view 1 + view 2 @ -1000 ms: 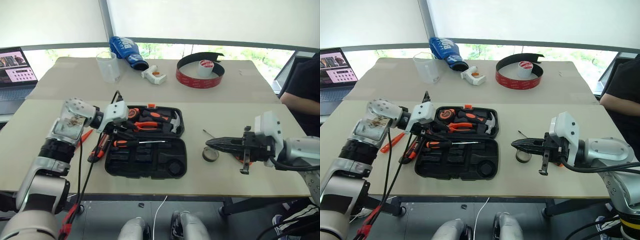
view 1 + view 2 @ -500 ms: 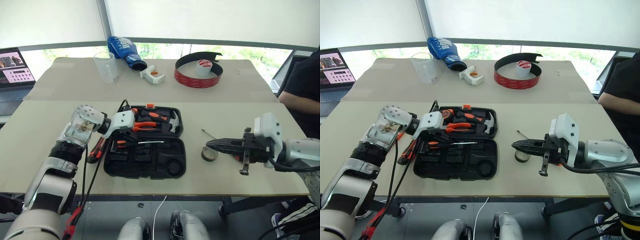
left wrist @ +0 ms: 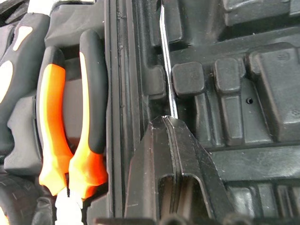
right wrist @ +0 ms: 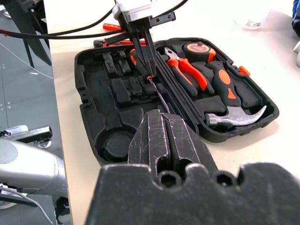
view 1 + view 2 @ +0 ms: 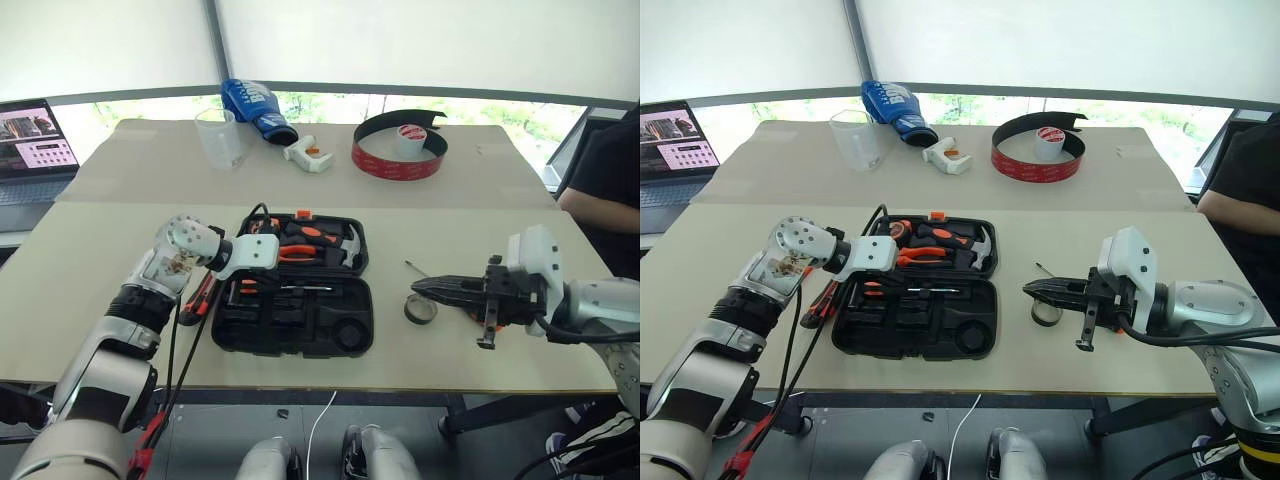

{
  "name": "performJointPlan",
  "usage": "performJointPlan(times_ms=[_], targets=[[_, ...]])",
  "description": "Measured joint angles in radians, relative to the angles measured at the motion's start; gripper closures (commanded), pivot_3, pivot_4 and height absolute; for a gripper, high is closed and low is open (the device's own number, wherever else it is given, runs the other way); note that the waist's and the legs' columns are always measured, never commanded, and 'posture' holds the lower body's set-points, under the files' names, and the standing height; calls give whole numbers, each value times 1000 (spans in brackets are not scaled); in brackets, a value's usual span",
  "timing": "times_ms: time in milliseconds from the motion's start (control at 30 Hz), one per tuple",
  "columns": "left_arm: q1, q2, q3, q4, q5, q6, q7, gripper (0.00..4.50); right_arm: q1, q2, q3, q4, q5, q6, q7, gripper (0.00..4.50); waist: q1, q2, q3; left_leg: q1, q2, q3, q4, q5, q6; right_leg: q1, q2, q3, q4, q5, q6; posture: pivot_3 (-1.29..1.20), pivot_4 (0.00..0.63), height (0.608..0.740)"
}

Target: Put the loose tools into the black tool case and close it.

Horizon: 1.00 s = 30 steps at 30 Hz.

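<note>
Black tool case [image 5: 300, 325]: flat, rounded corners, open at table centre; orange latch on far edge.
Inside: 1 hammer [image 5: 345, 243], 1 pliers [image 5: 300, 252], 1 tape measure.
1 blk/orange screwdriver [image 5: 275, 288] in near half, left gripper [image 4: 149, 72] jaws beside it.
2 tools on table left of case.
1 dark tape roll [image 5: 421, 309] right of case.
Right gripper [image 5: 425, 286]: jaws together, empty, over roll.

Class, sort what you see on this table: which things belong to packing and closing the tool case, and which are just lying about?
Belongs to the job:
- open flat black plastic tool case
- black-and-orange-handled screwdriver lying in the case
- small dark tape roll
- tools left of the case

Lying about:
- big red-and-black tape coil
- clear plastic cup
- blue pouch
- white-and-orange gun-shaped tool
- laptop
</note>
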Motion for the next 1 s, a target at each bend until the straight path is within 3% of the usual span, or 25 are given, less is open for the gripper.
performJointPlan(times_ms=[67,133,233,400,467,700,1000], targets=[[1,0,11,-4,-26,46,-17,3977,20,-3,-19,-1,0,1,-8,4500,2,0,0,-1,0,0,0,0,0,-1,0,0,0,0,0,0,150,727],[8,9,41,-22,-69,116,-43,3554,64,-20,-57,-2,0,5,-9,3901,2,0,0,-5,0,0,0,0,0,-4,0,-1,0,0,0,0,150,727],[18,54,123,-96,-200,294,-113,2368,170,-42,-150,6,-6,24,-8,2955,2,-1,0,-12,0,0,3,1,-1,-9,1,-1,1,0,0,0,150,727],[19,122,240,-278,-380,549,-159,575,280,-48,-245,87,-52,28,-11,1247,3,-1,1,-11,0,0,7,0,1,-5,0,-1,-1,0,0,0,150,727],[39,134,249,-373,-439,641,-164,0,300,-48,-252,137,-88,18,-13,1201,3,-1,1,-10,0,0,7,-1,2,-3,0,-1,-1,0,2,0,150,727],[60,138,248,-563,-559,800,-155,0,270,-20,-154,319,-210,-47,-37,1200,0,0,1,-10,0,-1,6,-1,1,-4,0,0,0,0,2,0,150,727],[59,113,230,-650,-608,802,-122,0,102,15,41,558,-375,-147,-76,1200,-12,1,1,-10,0,-1,6,0,0,-4,0,0,0,0,1,0,150,727]])
